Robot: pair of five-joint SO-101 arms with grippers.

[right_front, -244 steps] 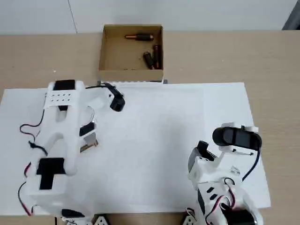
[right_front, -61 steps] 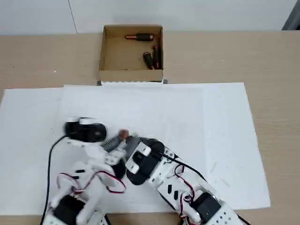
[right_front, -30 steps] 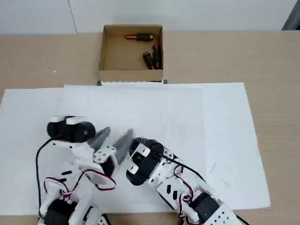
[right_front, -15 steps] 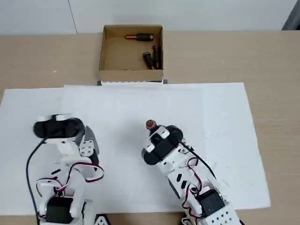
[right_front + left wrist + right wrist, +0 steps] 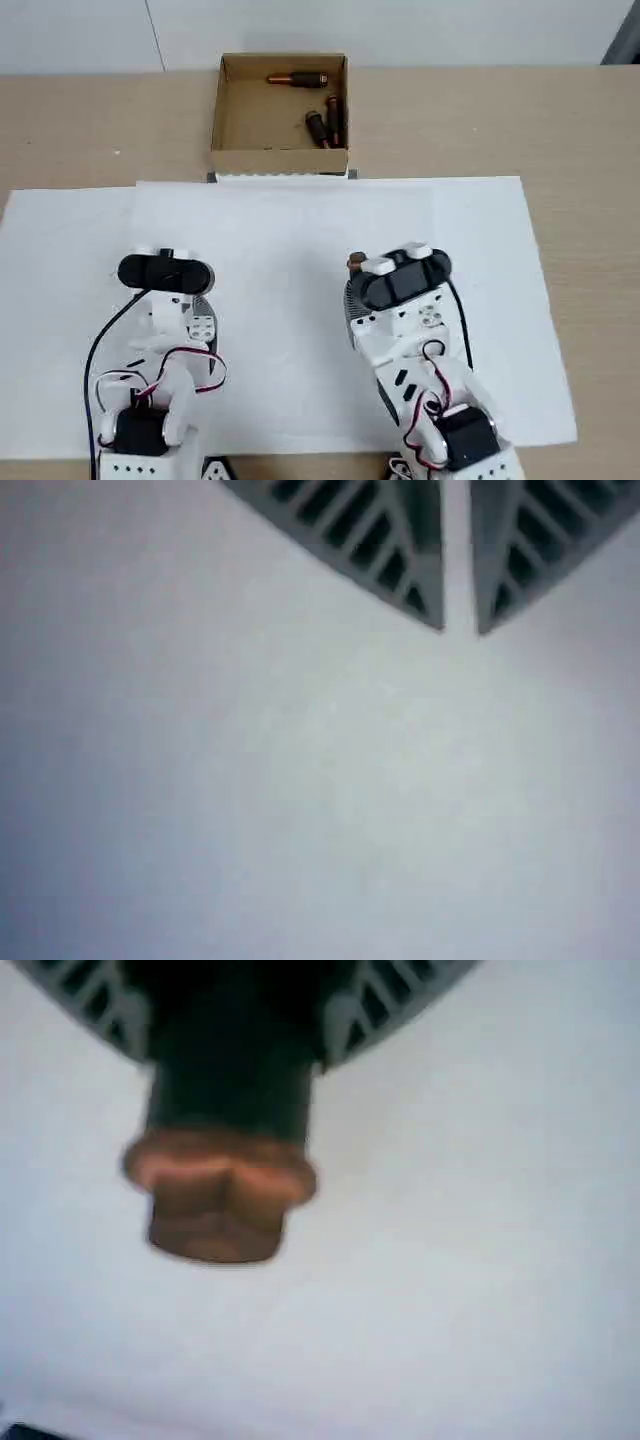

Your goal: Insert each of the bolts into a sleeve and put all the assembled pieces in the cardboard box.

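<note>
My right gripper [image 5: 235, 1040] is shut on an assembled piece [image 5: 220, 1190], a black sleeve with a copper bolt head sticking out past the fingertips. In the high view that copper head [image 5: 354, 262] shows at the front of the right arm [image 5: 405, 280], over the middle of the white sheet. My left gripper [image 5: 460, 628] hangs just above the sheet, its grey fingers almost touching and nothing between them; its arm [image 5: 165, 272] stands at the lower left. The cardboard box [image 5: 232, 110] lies at the table's far side, holding three assembled pieces [image 5: 296, 78], [image 5: 316, 128], [image 5: 334, 118].
A large white paper sheet [image 5: 480, 250] covers the table in front of the box. Bare wooden tabletop [image 5: 500, 120] lies around the box and to the right.
The two arms were together at the sheet's centre; the left gripper let go and drew back left, now shut. The right arm has carried the piece rightward.
</note>
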